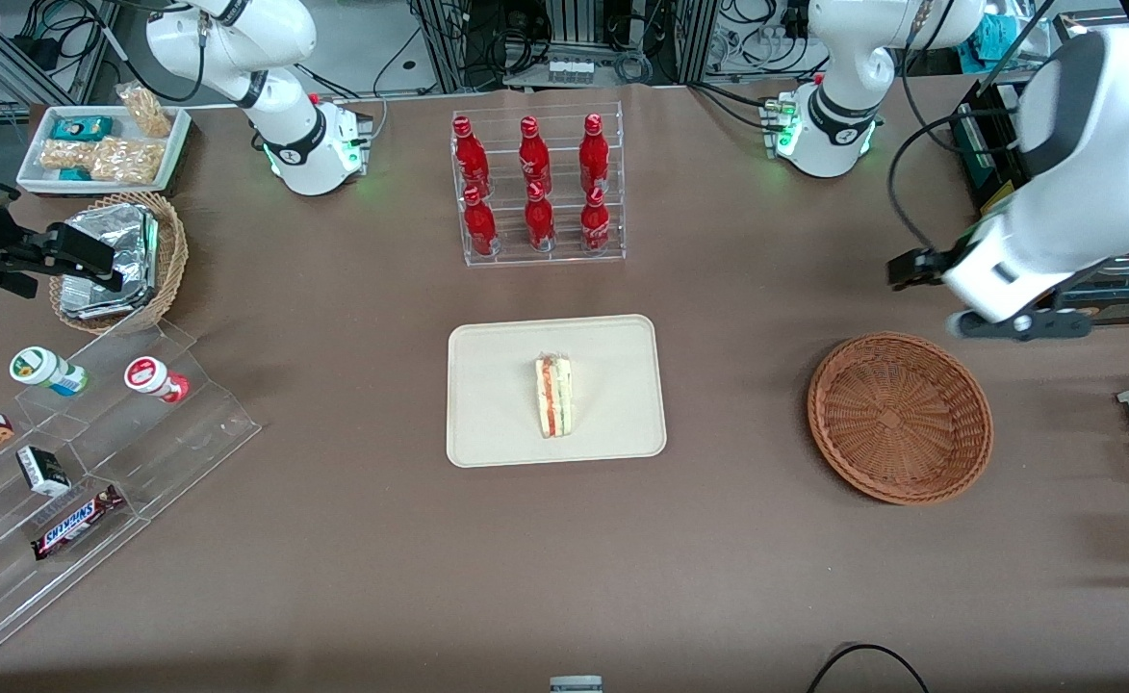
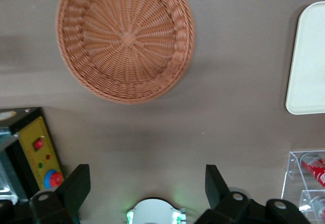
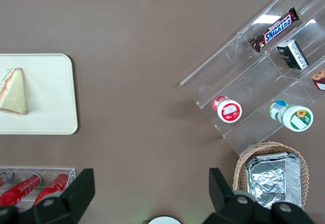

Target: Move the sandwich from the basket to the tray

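My gripper (image 2: 147, 183) is released, fingers (image 2: 76, 186) spread wide with nothing between them, raised above the table (image 1: 333, 577) at the right edge of the front frame. The sandwich (image 1: 553, 397) lies on the tray (image 1: 487, 423) at frame centre. The basket (image 1: 899, 417) sits right of the tray, well apart.

The basket (image 1: 899, 418) is rough woven wicker, the tray (image 1: 497, 404) smooth and matt; the open gripper (image 2: 147, 186) above the table (image 1: 737, 539) looks like matt black plastic.
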